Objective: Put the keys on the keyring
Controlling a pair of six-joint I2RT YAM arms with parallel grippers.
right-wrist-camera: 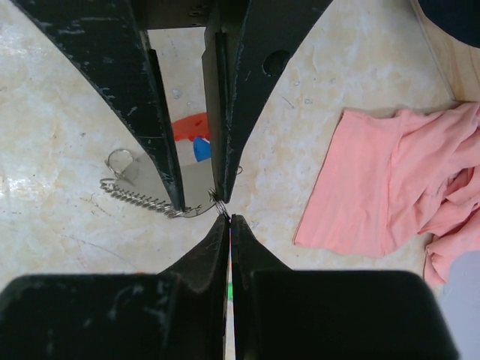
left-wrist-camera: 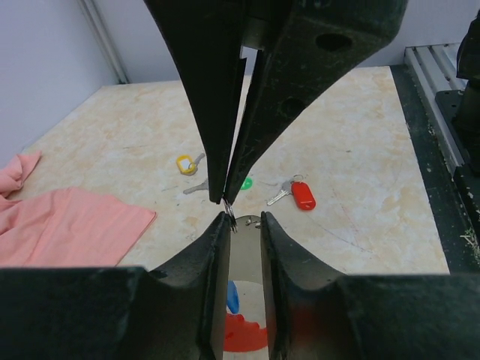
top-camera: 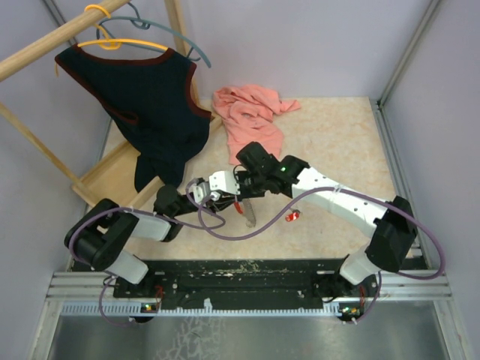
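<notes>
**Overhead and wrist views, key-threading task.** A beige, marble-patterned tabletop is carrying a pale wooden rack at the back, where a dark, red-trimmed sleeveless top is hanging. A crumpled pink cloth is lying beside it.

The two arms are meeting tip to tip at mid-table, towards the near edge. The left gripper is holding its fingers a narrow gap apart, with grey metal filling that gap. It is judged to be clamping the grey side of the D-shaped, red-and-grey keyring. The right gripper is pressed to a slit, its tips nipping a fine metal wire; which key the wire belongs to cannot be told.

A blue-headed key is sitting against the keyring's red curve. Beyond the grippers, a red-headed key, a green-headed key and a yellow-headed key are lying flat on the table, near one another and apart from the keyring.

**Handling (judgement).** The keyring is looking stiff and light, so it is likely to twist or slip in a loose grip. The straight grey side is the better hold, leaving the opening free. The keys are tiny, thin and light, and are best taken by the plastic head so that the hole stays clear.
</notes>
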